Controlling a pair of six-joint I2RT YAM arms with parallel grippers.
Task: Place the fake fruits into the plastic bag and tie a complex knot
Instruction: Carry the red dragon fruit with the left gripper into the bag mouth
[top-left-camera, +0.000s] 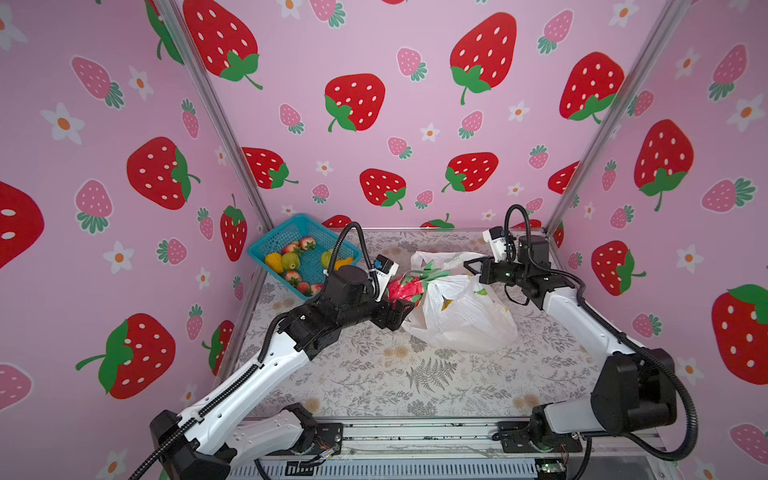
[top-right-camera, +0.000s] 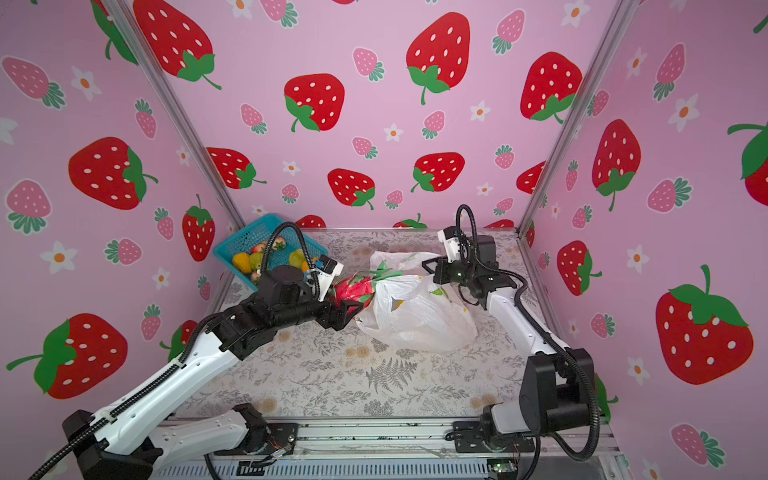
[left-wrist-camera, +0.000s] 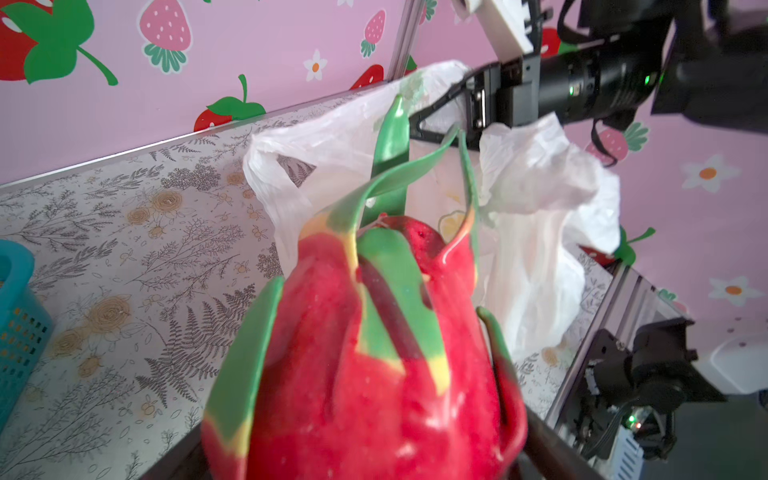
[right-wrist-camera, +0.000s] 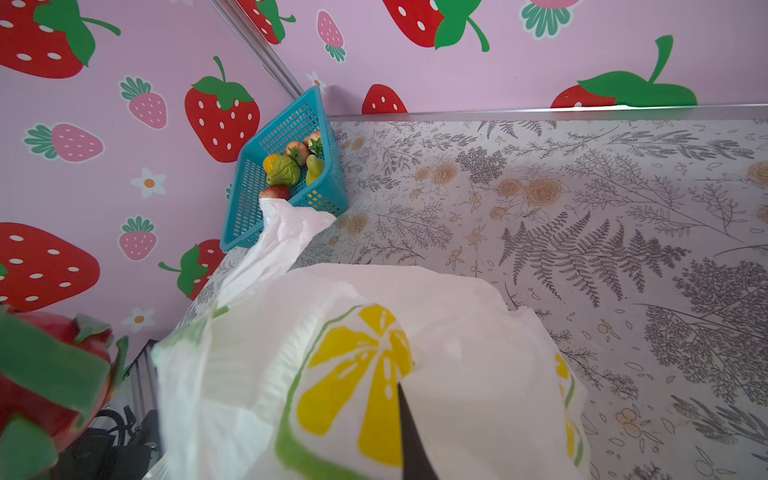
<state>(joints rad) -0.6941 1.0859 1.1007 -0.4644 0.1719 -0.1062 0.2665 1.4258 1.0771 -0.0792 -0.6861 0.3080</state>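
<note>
Fern-print tabletop (top-left-camera: 415, 374) — your left gripper (top-left-camera: 401, 296) clamps a dragon fruit (top-left-camera: 405, 288), right gripper (top-left-camera: 471, 266) pinched shut on the plastic bag (top-left-camera: 465, 318).

I run two arms bolted on black bases at either end of the aluminium rail (top-left-camera: 419, 432). The left arm (top-left-camera: 257, 370) and the right arm (top-left-camera: 573, 307) both wear glossy white shells dotted with small screw holes, joined by chunky black motor housings. A ribbed black cable hose (top-left-camera: 353, 225) follows each arm. Farthest from the rail, white camera blocks (top-left-camera: 384, 266) sit by the matte black left gripper (top-left-camera: 401, 297) and right gripper (top-left-camera: 467, 264), whose fingers are triangular frames, and a green light (left-wrist-camera: 572, 89) glows on the right wrist.
</note>
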